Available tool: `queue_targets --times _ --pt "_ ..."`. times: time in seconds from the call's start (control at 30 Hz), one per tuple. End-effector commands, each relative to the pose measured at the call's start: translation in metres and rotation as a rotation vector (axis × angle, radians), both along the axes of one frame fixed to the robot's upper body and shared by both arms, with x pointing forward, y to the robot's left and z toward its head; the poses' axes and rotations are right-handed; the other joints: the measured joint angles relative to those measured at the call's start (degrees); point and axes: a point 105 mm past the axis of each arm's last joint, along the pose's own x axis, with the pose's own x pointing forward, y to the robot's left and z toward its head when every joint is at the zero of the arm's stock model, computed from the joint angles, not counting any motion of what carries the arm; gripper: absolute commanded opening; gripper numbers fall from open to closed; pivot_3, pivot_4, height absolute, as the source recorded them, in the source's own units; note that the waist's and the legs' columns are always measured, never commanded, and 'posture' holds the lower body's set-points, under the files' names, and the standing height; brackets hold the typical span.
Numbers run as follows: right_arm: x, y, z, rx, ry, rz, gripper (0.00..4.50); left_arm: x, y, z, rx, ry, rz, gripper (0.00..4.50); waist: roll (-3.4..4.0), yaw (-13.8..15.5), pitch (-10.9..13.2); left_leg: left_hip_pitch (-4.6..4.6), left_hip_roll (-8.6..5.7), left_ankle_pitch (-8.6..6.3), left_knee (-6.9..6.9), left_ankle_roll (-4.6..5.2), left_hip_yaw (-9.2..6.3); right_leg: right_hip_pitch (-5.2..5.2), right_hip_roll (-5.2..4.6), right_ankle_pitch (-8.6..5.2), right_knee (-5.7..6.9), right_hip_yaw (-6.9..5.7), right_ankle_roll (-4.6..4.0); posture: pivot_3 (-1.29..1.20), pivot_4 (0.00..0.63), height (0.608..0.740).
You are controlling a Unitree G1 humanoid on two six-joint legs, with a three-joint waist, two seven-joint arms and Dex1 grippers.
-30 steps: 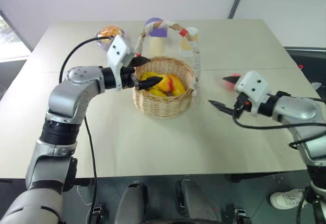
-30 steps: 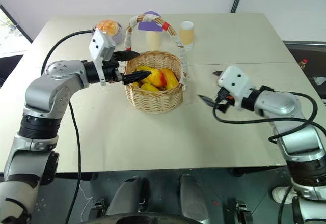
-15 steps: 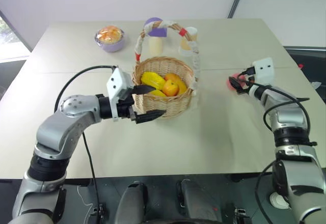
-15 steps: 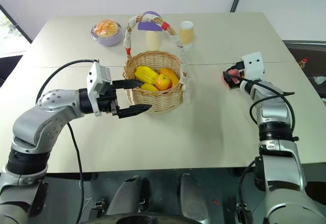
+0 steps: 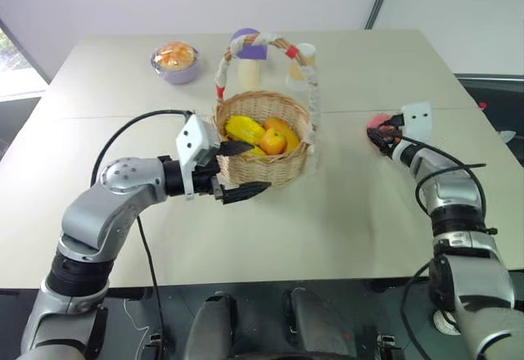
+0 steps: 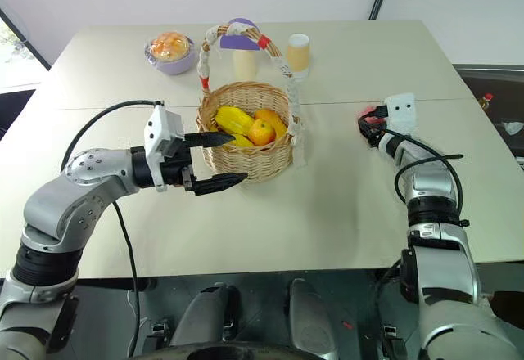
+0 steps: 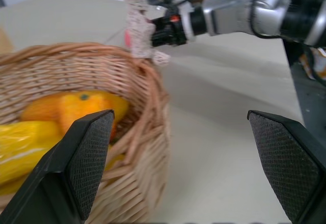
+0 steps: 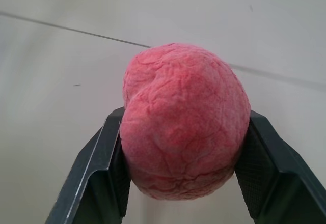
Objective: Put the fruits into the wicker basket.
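No readable text, labels, brands, numbers or signs on anything in view.

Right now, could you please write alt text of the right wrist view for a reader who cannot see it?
A round pink peach sits between the two black fingers of the right gripper, which press against its sides. Behind it lies a pale table, crossed by a thin seam line.

A plain test room or lab, it seems. A bare beige table (image 5: 344,204) stands against blank white walls (image 5: 205,0). Toy food is laid out on it.
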Motion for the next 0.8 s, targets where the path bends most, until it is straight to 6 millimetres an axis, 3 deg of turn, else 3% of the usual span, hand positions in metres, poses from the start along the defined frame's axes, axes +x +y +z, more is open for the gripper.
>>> queue_targets --times 0.03,0.23,0.33,0.43,0.5,0.6,0.7,0.8 --pt "-0.041 0.041 0.05 -0.167 -0.156 0.316 2.18 0.003 0.043 0.006 -0.037 -0.024 0.129 4.5 0.05 0.1 0.0 -0.01 0.01 -0.01 -0.02 0.02 -0.01 -0.02 -0.01 0.0 0.0 0.0 0.0 0.0 0.15 0.74" --pt "-0.123 0.111 0.068 -0.101 -0.045 0.794 2.18 0.004 0.083 -0.008 -0.039 0.005 0.245 4.5 0.04 0.1 0.0 0.15 0.23 -0.03 0.01 0.05 -0.01 0.17 -0.02 0.0 -0.03 -0.07 0.01 0.0 0.15 0.74" --pt "-0.139 0.145 0.075 -0.055 -0.038 0.928 2.18 0.002 0.085 -0.006 -0.046 -0.006 0.245 4.5 -0.01 0.1 0.0 0.17 0.26 -0.03 0.07 0.04 -0.04 0.21 -0.03 -0.01 -0.04 -0.11 -0.01 0.0 0.15 0.74" --pt "-0.133 0.172 0.081 -0.01 -0.085 0.94 2.18 0.002 0.083 -0.004 -0.058 -0.011 0.238 4.5 -0.01 0.1 0.0 0.17 0.28 -0.03 0.07 0.04 -0.03 0.19 -0.02 -0.01 -0.05 -0.11 -0.02 0.0 0.15 0.74" --pt "-0.104 0.195 0.078 -0.004 -0.118 0.832 2.18 -0.003 0.075 -0.002 -0.067 -0.019 0.201 4.5 -0.02 -0.3 0.0 0.13 0.29 -0.03 0.06 0.04 -0.02 0.12 -0.01 -0.01 -0.04 -0.11 -0.02 0.0 0.15 0.74" --pt "-0.066 0.204 0.083 0.022 -0.152 0.623 2.18 -0.011 0.063 0.003 -0.085 -0.024 0.151 4.5 -0.02 -0.1 0.0 0.06 0.34 0.0 0.04 0.0 0.0 -0.01 0.03 0.0 0.03 -0.1 -0.05 0.0 0.15 0.74" --pt "-0.061 0.218 0.086 0.044 -0.157 0.63 2.18 -0.018 0.055 0.003 -0.093 -0.011 0.12 4.5 -0.02 0.6 0.0 -0.18 0.24 0.02 0.03 -0.04 -0.07 -0.18 -0.06 0.01 0.07 -0.12 -0.06 0.0 0.15 0.74" --pt "-0.057 0.225 0.086 0.043 -0.156 0.621 3.52 -0.02 0.048 0.002 -0.098 0.0 0.104 4.5 -0.05 0.3 -0.1 -0.53 0.09 0.02 0.04 -0.04 -0.07 -0.5 -0.21 0.02 0.05 -0.12 -0.04 0.0 0.15 0.74"
